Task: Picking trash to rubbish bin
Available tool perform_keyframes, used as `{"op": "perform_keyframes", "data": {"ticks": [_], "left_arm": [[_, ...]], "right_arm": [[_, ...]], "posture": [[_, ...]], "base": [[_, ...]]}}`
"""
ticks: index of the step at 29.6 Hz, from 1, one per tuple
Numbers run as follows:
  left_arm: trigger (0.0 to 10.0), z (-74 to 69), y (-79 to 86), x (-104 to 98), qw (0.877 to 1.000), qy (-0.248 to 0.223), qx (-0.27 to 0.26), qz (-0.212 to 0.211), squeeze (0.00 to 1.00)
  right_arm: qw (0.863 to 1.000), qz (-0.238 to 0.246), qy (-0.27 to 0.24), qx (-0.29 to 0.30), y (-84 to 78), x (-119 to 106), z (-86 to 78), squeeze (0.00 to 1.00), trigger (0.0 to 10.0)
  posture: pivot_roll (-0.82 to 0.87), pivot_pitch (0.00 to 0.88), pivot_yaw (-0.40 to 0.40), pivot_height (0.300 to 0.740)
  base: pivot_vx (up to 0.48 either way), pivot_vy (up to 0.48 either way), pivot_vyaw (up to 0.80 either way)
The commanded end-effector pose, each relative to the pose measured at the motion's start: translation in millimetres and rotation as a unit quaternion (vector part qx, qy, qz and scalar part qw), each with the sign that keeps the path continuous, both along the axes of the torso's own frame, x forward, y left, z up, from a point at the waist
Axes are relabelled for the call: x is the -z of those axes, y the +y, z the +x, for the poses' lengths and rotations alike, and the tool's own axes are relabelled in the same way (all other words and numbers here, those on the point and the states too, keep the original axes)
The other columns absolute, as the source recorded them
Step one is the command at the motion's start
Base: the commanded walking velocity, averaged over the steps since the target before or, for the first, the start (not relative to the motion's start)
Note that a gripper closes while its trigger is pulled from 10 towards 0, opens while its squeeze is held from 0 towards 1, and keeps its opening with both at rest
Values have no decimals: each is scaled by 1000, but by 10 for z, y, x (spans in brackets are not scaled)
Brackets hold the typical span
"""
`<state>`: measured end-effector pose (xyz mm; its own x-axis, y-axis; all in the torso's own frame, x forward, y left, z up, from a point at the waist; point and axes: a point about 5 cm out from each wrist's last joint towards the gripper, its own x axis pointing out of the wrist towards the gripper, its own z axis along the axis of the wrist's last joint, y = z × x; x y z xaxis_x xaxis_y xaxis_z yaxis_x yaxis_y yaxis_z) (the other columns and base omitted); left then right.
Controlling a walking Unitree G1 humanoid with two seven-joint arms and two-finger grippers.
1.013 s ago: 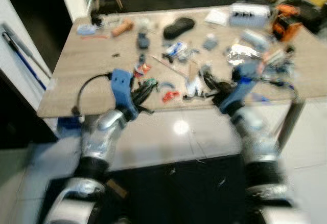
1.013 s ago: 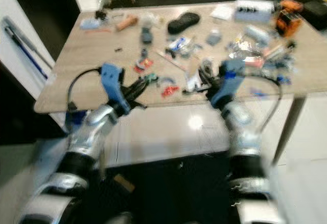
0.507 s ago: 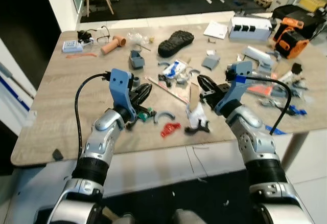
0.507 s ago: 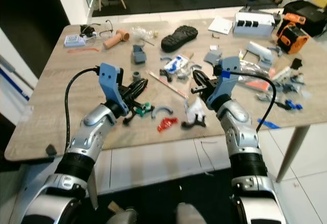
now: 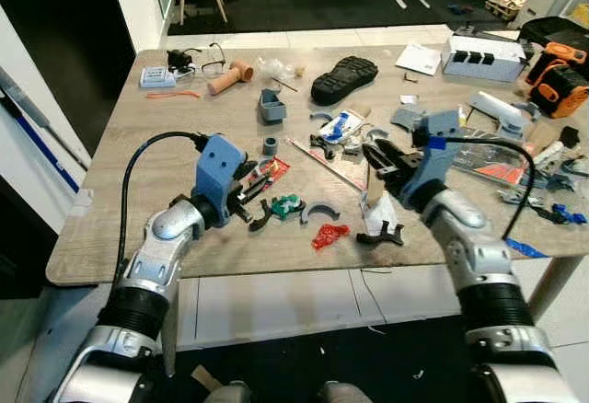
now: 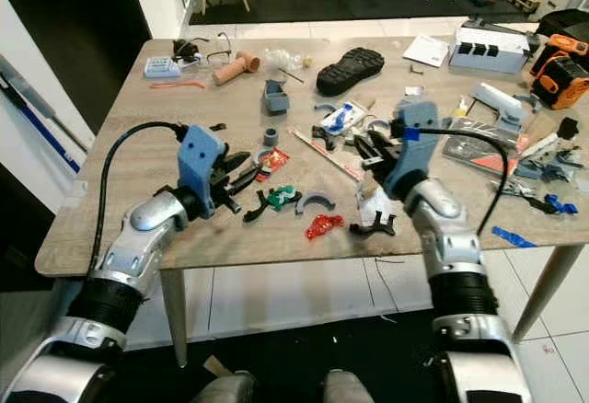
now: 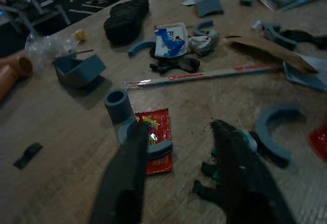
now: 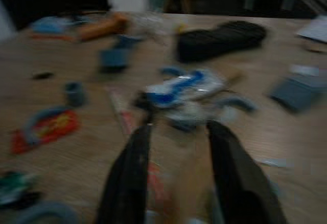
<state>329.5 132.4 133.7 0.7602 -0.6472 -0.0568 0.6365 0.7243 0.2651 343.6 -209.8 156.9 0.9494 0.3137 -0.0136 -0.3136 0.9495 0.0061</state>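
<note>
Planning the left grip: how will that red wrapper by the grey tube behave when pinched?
The red wrapper lies flat and thin, so it is probably light and floppy. A grey clip rests on it and may snag or drag along.

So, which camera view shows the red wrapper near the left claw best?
The left wrist view: the red wrapper lies close and sharp between the open fingers, a grey curved piece resting on it. Both eye views show it small; the right wrist view shows it blurred.

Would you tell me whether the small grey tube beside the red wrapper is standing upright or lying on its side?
Upright. The grey tube stands on end on the table, its round open top facing up, beside the red wrapper.
</note>
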Motion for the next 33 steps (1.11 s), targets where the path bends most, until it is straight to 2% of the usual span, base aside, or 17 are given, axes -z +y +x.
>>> {"op": "perform_keyframes", "data": {"ticks": [1,4,5,12,13,14,15,19,24,28,33], "left_arm": [[10000,-16,16,-10,1000,-5,10,26,1000],[10000,-26,-20,-19,999,-7,16,34,1000],[10000,-41,-105,-33,999,-6,28,33,1000],[10000,-50,-257,27,998,8,30,56,1000],[10000,-40,-263,41,998,10,22,57,1000],[10000,-21,-267,42,999,14,7,50,1000],[10000,6,-271,46,999,25,-15,38,0],[10000,15,-296,53,999,36,-17,36,0],[10000,34,-332,99,994,70,-12,83,0],[10000,29,-351,150,990,105,-6,94,0],[10000,26,-385,140,989,102,4,110,0]], "right_arm": [[1000,-10,12,13,-59,-1,22,1000,10000],[999,-26,21,36,-177,3,23,1000,10000],[998,-38,28,52,-245,9,27,1000,10000],[993,-51,48,92,-346,42,43,1000,10000],[992,-52,54,100,-363,57,46,902,10000],[991,-57,60,107,-382,73,47,0,10000],[989,-59,66,114,-401,89,47,0,10000],[989,-59,71,118,-417,101,47,0,10000],[987,-60,82,123,-439,106,56,0,10000],[986,-62,88,126,-452,105,69,0,10000],[986,-61,89,125,-455,89,81,0,10000]], "posture": [[-84,0,16,740],[-84,0,16,740],[-84,0,16,740],[-86,0,22,740],[-86,0,22,740],[-84,0,23,740],[-84,0,23,740],[-80,0,24,740],[-81,0,25,740],[-80,0,27,740],[-80,0,27,740]], "base": [[0,0,0],[0,0,0],[0,0,0],[0,0,0],[0,0,0],[0,0,0],[0,0,0],[0,0,0],[0,0,0],[0,0,0],[0,0,0]]}}
